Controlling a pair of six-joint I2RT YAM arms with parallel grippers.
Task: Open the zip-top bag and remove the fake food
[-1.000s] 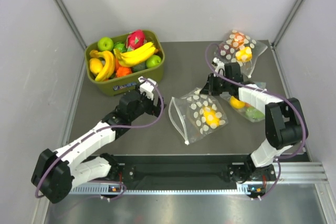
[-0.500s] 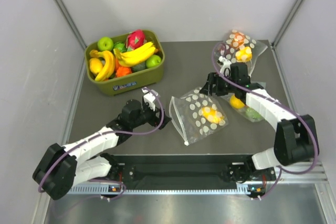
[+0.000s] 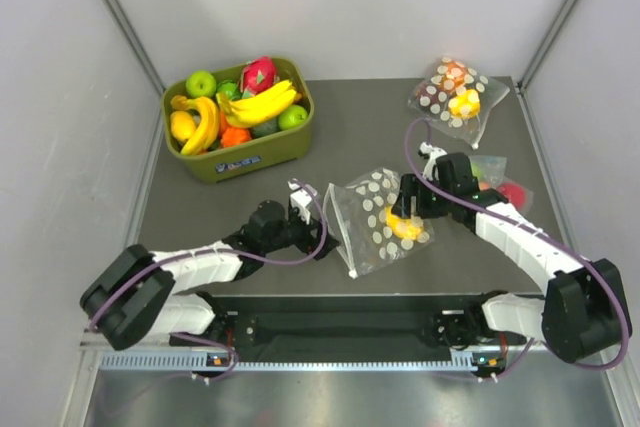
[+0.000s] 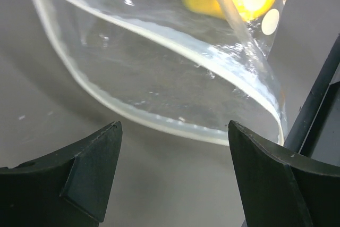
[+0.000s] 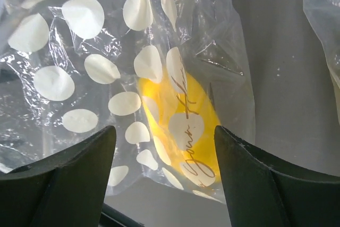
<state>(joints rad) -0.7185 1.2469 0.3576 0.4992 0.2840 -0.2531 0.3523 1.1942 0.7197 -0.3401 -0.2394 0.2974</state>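
The zip-top bag [image 3: 372,209], clear with white dots, lies mid-table with its mouth gaping toward the left. A yellow piece of fake food [image 3: 402,226] sits inside near its right end. My left gripper [image 3: 323,241] is open just in front of the mouth. In the left wrist view the white zip strip [image 4: 175,126] curves just beyond my left gripper [image 4: 172,127], touching neither finger. My right gripper [image 3: 408,198] is open at the bag's right end. In the right wrist view my right gripper [image 5: 163,130] straddles the yellow fruit [image 5: 183,123] seen through the dotted plastic [image 5: 79,78].
An olive bin [image 3: 240,163] full of toy fruit stands at the back left. A second dotted bag [image 3: 455,92] with orange and yellow pieces lies at the back right. A plain clear bag [image 3: 500,187] holding red and green pieces lies by the right arm.
Both arms have closed in on the dotted bag. The left gripper came right to its mouth. The right gripper opened and moved from the dotted bag's back corner to its right end.
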